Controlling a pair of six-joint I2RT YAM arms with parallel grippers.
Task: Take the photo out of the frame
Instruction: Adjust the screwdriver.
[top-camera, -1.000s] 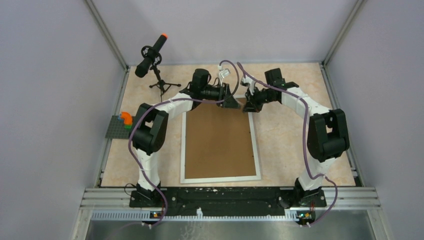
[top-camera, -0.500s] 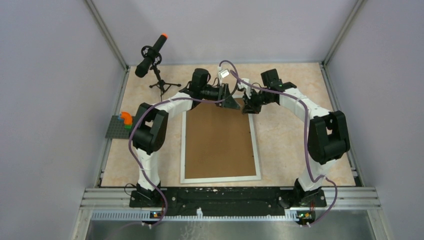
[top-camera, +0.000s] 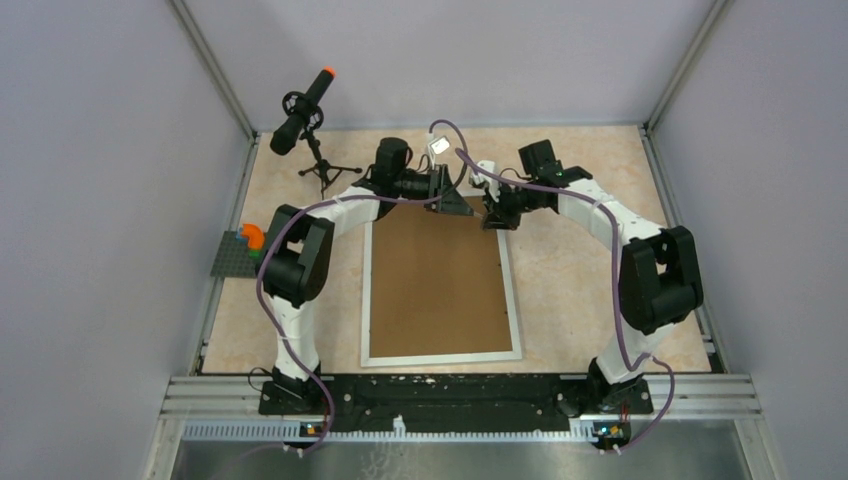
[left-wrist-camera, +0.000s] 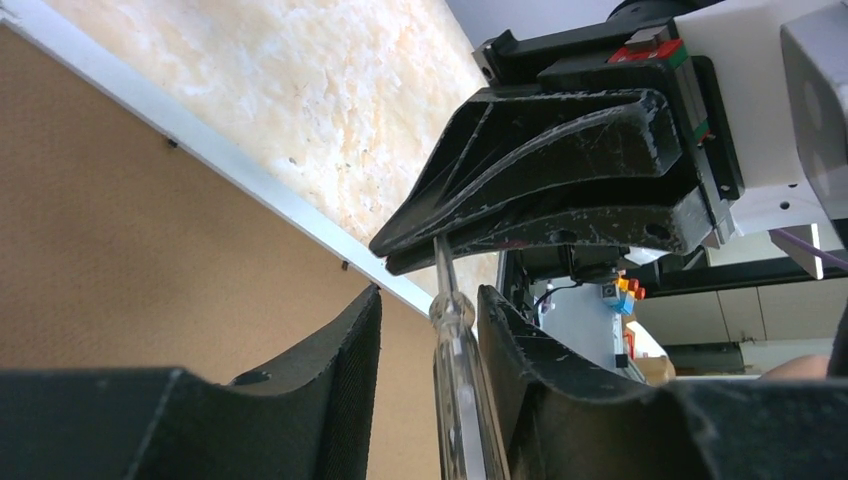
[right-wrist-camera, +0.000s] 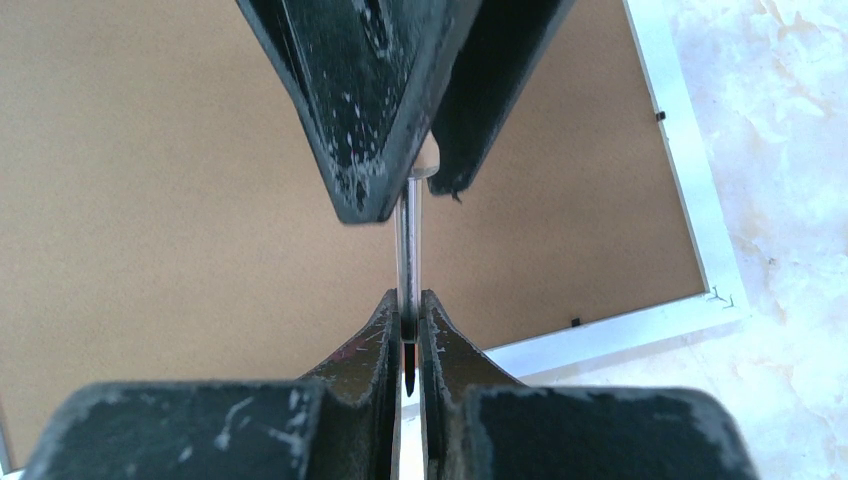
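The white frame (top-camera: 365, 300) lies face down, its brown backing board (top-camera: 437, 280) up. The photo is hidden under the board. Both grippers meet above the frame's far edge. My right gripper (right-wrist-camera: 405, 310) is shut on the metal shaft of a screwdriver (right-wrist-camera: 408, 250). The screwdriver's clear handle (left-wrist-camera: 455, 340) stands between the fingers of my left gripper (left-wrist-camera: 430, 310), resting against one finger, with a gap to the other. In the top view the left gripper (top-camera: 462, 205) and right gripper (top-camera: 492, 215) are tip to tip.
A black microphone on a small tripod (top-camera: 300, 115) stands at the back left. A grey baseplate with coloured bricks (top-camera: 240, 250) sits at the left edge. Walls close in the table on three sides. Small black clips (right-wrist-camera: 575, 322) sit along the frame's inner edge.
Both grippers, with the screwdriver between them, have drifted slightly left, over the frame's far edge. The frame has not moved.
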